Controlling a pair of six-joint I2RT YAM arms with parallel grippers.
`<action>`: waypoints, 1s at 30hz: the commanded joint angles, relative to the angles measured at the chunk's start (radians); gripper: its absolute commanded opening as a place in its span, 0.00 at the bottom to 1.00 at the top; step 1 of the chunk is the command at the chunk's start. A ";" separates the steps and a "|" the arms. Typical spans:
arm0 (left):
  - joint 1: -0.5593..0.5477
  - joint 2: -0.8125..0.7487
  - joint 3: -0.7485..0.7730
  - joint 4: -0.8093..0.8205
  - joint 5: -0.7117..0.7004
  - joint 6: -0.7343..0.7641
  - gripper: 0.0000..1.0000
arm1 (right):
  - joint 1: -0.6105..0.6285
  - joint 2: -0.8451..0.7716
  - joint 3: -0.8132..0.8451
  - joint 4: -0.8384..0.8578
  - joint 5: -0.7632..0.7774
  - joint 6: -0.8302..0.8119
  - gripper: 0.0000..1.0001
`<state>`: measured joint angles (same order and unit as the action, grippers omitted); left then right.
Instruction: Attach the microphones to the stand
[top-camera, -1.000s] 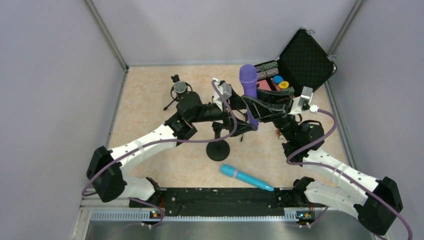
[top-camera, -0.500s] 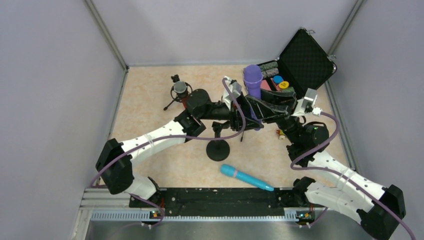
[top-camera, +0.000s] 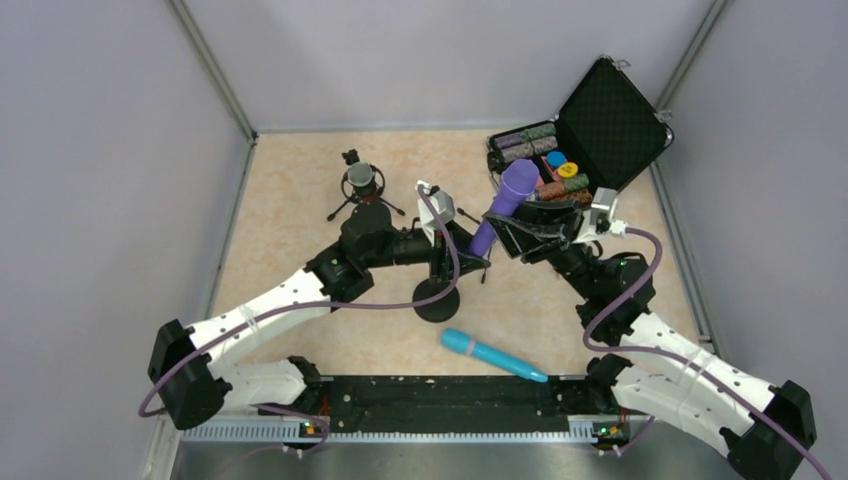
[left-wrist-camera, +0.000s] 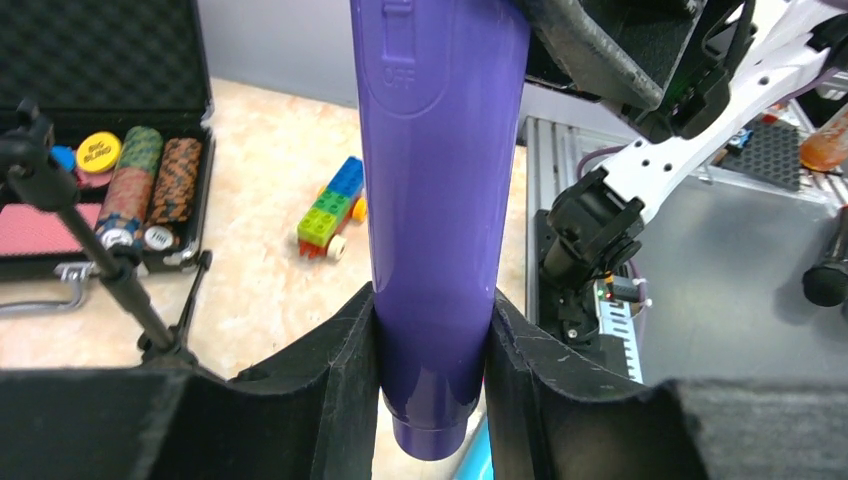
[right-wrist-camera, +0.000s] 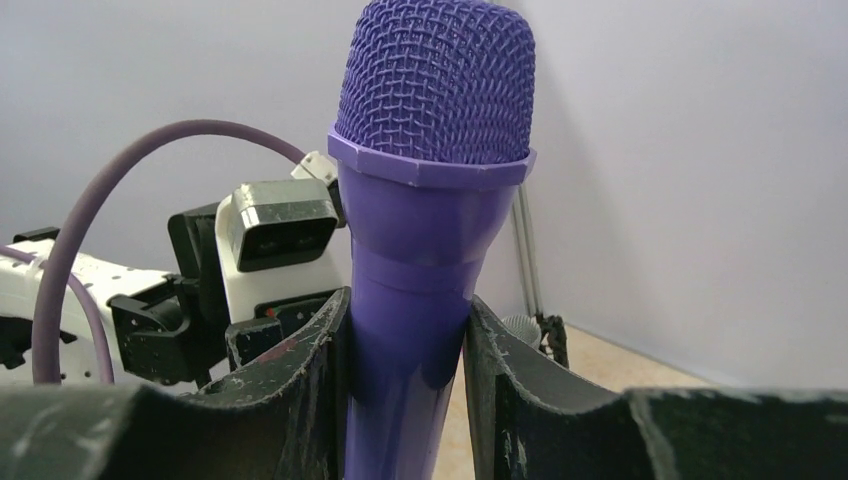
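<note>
Now the purple mic (top-camera: 503, 205) slants, tail near-left by the stand (top-camera: 436, 300). The left gripper (left-wrist-camera: 430, 370) clamps its tail, the right gripper (right-wrist-camera: 405, 370) its neck.

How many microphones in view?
3: purple microphone held by left gripper and right gripper; blue microphone lying near the front edge; silver-headed microphone on the far-left tripod.

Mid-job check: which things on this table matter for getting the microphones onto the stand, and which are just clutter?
Job:
purple microphone, gripped by left claw and right claw
light blue microphone
silver-headed microphone
round-base stand

Lying about:
poker chip case
block train
</note>
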<state>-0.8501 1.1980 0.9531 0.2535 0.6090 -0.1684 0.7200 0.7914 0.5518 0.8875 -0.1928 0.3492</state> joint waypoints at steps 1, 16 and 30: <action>0.020 -0.107 -0.010 -0.015 -0.020 0.000 0.00 | -0.012 -0.017 -0.016 -0.018 -0.011 -0.067 0.00; 0.026 -0.176 -0.055 -0.031 -0.067 0.017 0.36 | -0.012 0.006 -0.023 -0.044 -0.045 -0.036 0.00; 0.058 -0.266 -0.113 -0.060 -0.315 0.088 0.96 | -0.012 -0.031 -0.010 -0.163 0.066 -0.192 0.00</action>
<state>-0.8112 0.9653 0.8639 0.2295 0.3851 -0.1223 0.7151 0.7959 0.5232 0.7609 -0.1902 0.2539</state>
